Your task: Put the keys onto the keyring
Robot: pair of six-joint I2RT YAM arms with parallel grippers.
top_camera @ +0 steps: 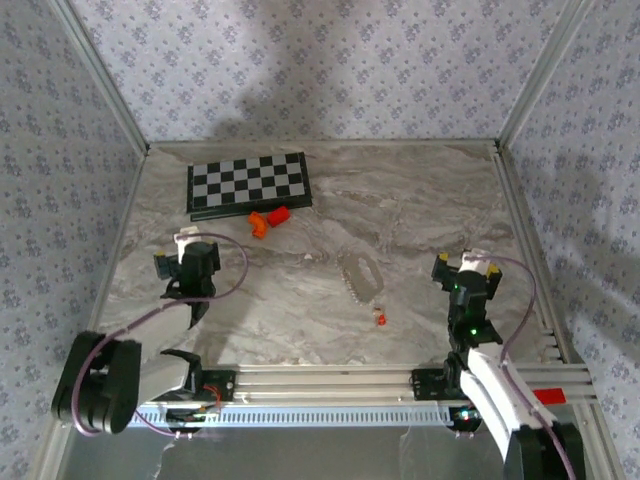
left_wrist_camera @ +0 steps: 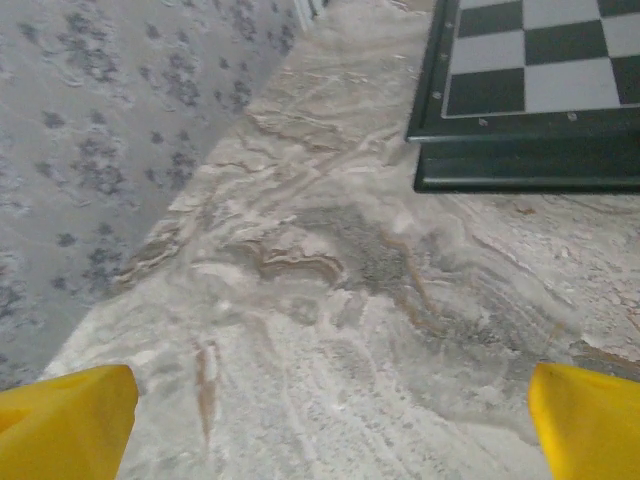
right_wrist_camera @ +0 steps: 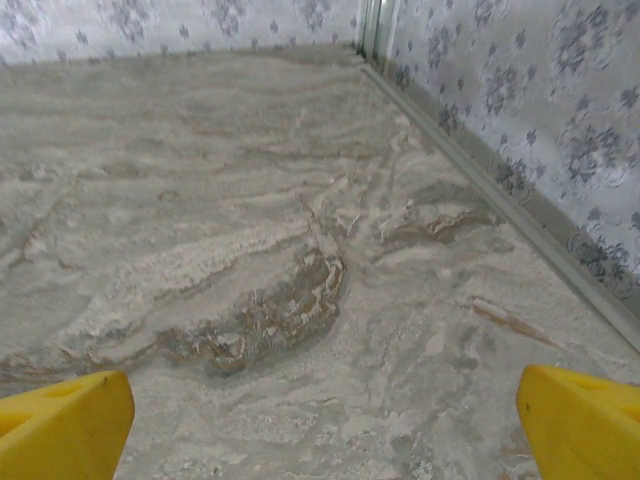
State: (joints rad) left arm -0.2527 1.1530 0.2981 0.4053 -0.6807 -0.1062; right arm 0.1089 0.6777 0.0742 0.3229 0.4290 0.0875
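Note:
The keyring's small red tag [top_camera: 380, 318] lies on the marble table [top_camera: 420, 210], right of centre and towards the front. A tiny pale speck touches its far end; I cannot tell whether it is the wire ring or the keys, which are too small to make out. My left gripper [top_camera: 172, 250] hovers at the left of the table, open, and points towards the chessboard. Its yellow fingertips [left_wrist_camera: 70, 420] stand wide apart over bare marble. My right gripper [top_camera: 465, 262] is open to the right of the tag. Its yellow fingertips [right_wrist_camera: 580, 420] also have nothing between them.
A black-and-white chessboard [top_camera: 248, 185] lies at the back left, its corner [left_wrist_camera: 530, 110] ahead of my left gripper. An orange block and a red one sit at its front edge. Patterned walls [right_wrist_camera: 520, 110] enclose the table on three sides. A metal rail [top_camera: 400, 380] runs along the front.

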